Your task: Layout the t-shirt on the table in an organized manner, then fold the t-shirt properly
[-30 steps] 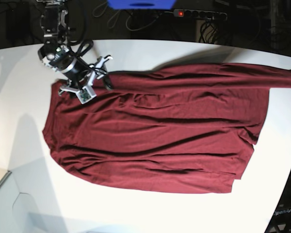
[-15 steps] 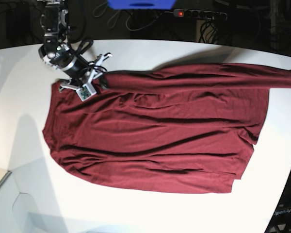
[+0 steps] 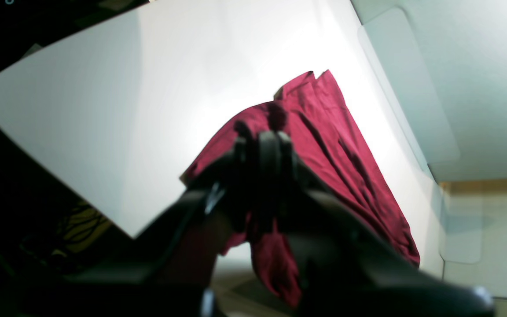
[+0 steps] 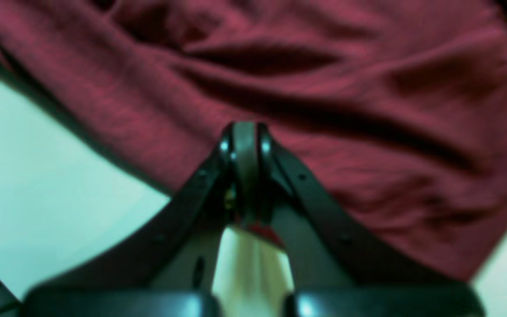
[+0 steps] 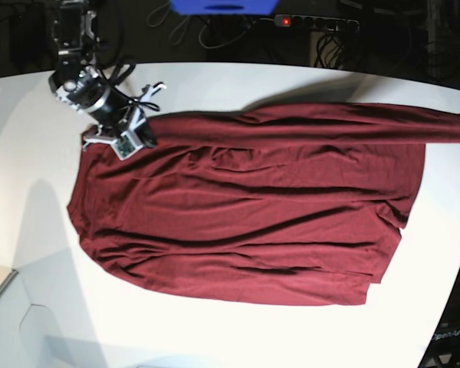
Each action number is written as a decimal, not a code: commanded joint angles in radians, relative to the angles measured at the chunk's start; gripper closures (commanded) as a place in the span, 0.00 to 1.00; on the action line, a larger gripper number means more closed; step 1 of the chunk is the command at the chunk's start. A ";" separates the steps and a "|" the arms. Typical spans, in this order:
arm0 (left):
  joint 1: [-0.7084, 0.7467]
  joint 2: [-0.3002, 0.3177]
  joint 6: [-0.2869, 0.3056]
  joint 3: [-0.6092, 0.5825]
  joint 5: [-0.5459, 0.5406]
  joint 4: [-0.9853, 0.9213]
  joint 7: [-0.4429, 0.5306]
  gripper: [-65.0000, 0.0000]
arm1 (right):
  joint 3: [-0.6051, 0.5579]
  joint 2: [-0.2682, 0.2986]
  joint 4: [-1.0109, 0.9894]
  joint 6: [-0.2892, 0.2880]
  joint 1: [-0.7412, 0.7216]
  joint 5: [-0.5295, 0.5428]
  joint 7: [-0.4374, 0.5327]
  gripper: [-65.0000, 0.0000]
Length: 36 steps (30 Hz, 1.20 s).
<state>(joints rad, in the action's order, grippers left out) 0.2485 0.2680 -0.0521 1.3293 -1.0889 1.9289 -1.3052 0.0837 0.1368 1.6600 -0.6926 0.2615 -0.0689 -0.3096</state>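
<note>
The dark maroon t-shirt (image 5: 245,207) lies spread across the white table (image 5: 31,199), rippled with long creases. My right gripper (image 5: 146,129) sits at the shirt's upper left corner in the base view. In the right wrist view the right gripper (image 4: 244,132) is shut, its fingers pressed together on the shirt's edge (image 4: 324,88). My left gripper (image 3: 264,136) is shut on a bunch of the t-shirt (image 3: 350,167), with cloth hanging below it off the table's edge. In the base view that arm is out of frame, and the shirt's top edge (image 5: 445,126) runs taut off the right side.
Beyond the table's far edge are a power strip (image 5: 314,21) with a red light, cables and a blue object (image 5: 222,6). The curved table edge (image 5: 452,253) passes close to the shirt on the right. Pale panels (image 5: 0,295) lie at the lower left.
The right gripper has shut on the shirt's corner and shifted up and left. The shirt's top edge keeps nearly the same line, only slightly lower on the right.
</note>
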 commanded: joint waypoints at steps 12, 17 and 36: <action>-0.004 0.020 -0.013 0.006 -0.044 0.011 0.016 1.00 | -0.011 -0.003 0.045 -0.006 -0.008 0.016 0.017 1.00; -0.004 0.018 -0.013 0.006 -0.044 0.011 0.016 1.00 | -0.034 -0.003 0.012 -0.006 -0.032 0.014 0.016 0.83; -0.004 0.018 -0.015 0.006 -0.043 0.011 0.020 1.00 | -0.127 0.025 -0.068 -0.006 -0.061 0.014 0.019 0.57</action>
<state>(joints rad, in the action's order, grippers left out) 0.2459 0.2657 -0.0521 1.3281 -1.0893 1.9289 -1.3045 -0.0463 0.1574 1.5745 -0.6949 0.2165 -0.0723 -0.3206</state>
